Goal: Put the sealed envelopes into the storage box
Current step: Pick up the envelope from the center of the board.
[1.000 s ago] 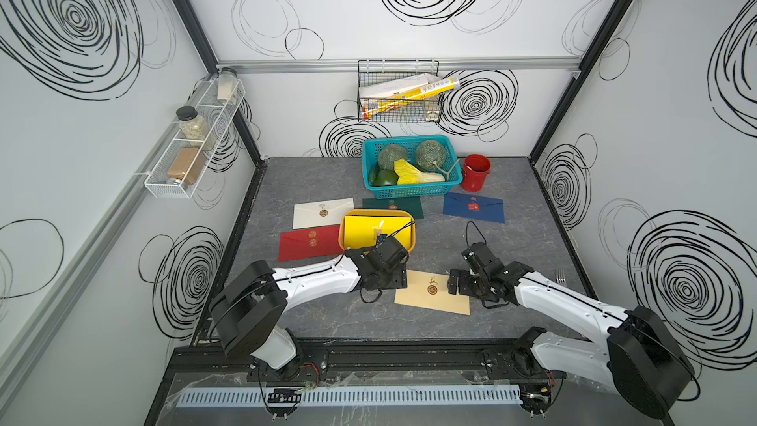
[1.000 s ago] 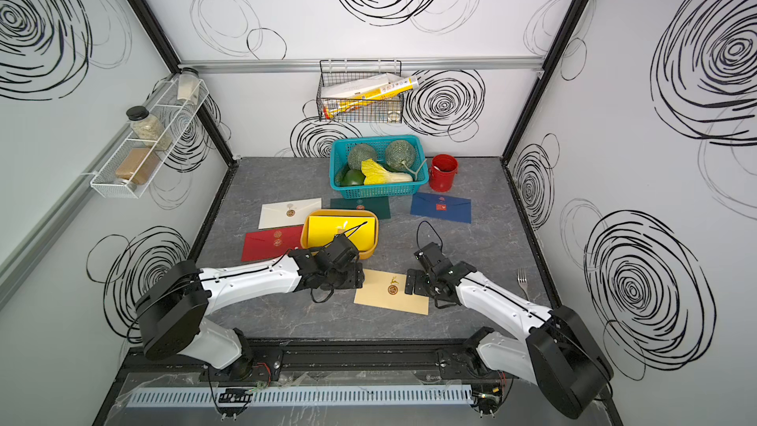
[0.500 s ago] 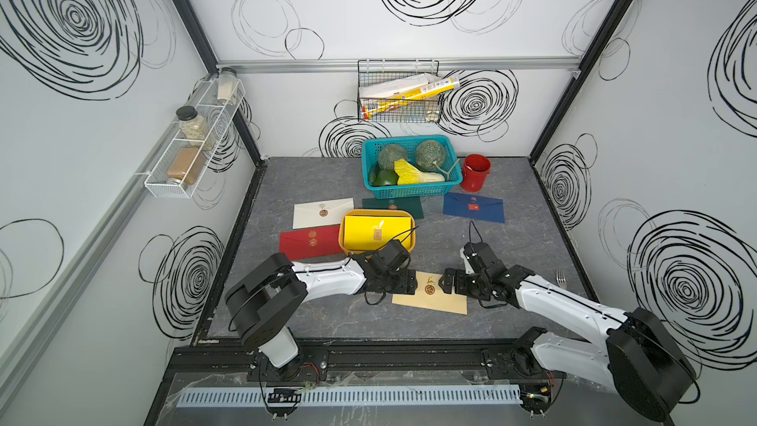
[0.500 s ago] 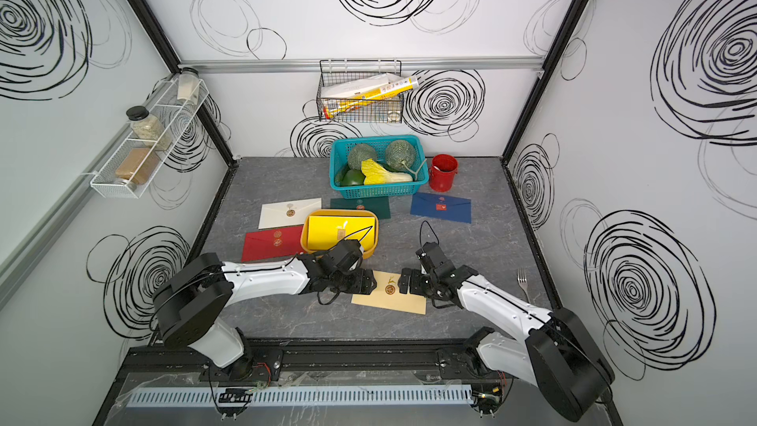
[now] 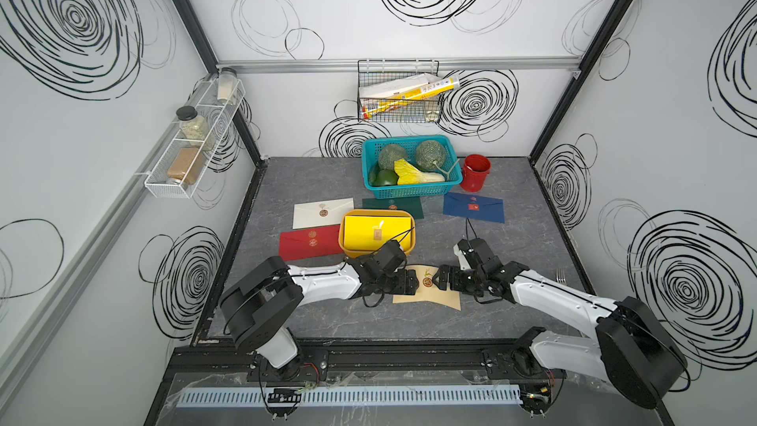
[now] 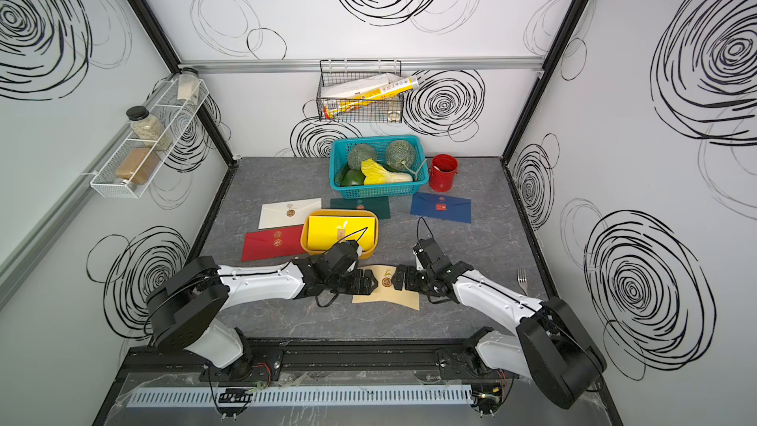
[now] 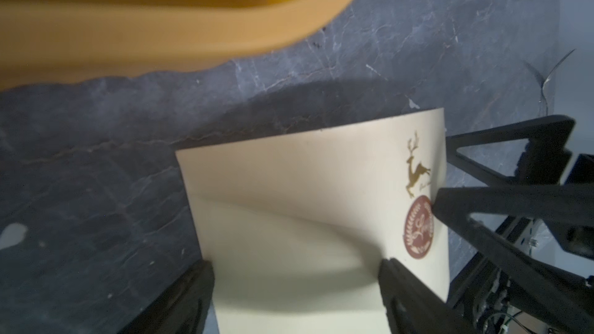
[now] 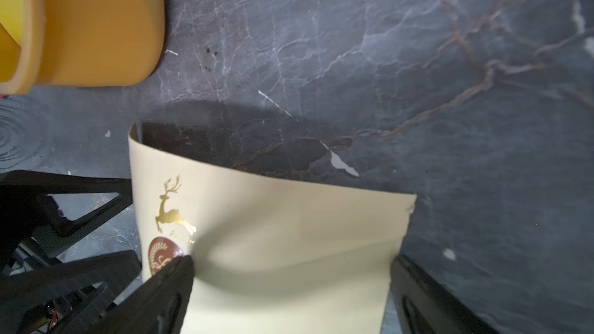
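With left gripper point(image 5: 413, 283) and right gripper point(image 5: 440, 280) fingers spread, you straddled both ends of the beige envelope point(image 5: 426, 301), apparently buckling it off the tabletop point(image 5: 532, 247) for pickup.

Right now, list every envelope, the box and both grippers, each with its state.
beige envelope: bowed, one edge off the table, between both grippers
yellow envelope: lying in the storage box
white envelope: flat on table
red envelope: flat on table
dark green envelope: flat, partly hidden
navy envelope: flat on table
left gripper: open
right gripper: open
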`<state>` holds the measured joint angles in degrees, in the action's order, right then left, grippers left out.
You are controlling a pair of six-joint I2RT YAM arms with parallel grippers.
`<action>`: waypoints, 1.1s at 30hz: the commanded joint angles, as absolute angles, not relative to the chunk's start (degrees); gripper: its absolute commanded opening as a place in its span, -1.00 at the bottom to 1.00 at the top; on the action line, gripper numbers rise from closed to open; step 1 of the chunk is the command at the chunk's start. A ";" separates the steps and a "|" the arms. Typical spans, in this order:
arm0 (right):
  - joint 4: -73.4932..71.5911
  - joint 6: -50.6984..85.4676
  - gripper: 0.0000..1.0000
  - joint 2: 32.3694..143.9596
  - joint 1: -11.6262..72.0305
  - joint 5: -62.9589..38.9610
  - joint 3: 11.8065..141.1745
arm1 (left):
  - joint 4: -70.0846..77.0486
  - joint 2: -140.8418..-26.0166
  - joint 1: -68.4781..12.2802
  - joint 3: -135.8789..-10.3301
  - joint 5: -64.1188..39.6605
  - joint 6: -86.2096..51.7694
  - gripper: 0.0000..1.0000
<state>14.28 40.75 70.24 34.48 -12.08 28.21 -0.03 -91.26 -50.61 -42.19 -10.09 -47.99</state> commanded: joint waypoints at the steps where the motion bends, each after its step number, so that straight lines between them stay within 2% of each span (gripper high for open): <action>1: 18.65 40.70 0.99 73.03 34.98 -14.40 25.87 | -1.72 -91.47 -50.24 -38.76 -12.74 -49.56 0.98; 5: 18.32 39.49 1.00 74.32 34.98 -14.16 26.31 | 1.88 -90.17 -50.02 -37.44 -15.22 -49.37 0.98; 18: 12.39 38.54 0.99 76.50 34.98 -16.30 25.04 | 0.76 -92.64 -50.10 -38.85 -16.34 -47.56 0.98; 33: 9.58 35.69 0.99 78.14 34.98 -18.35 26.19 | -6.09 -96.83 -50.69 -42.52 -12.50 -45.87 0.98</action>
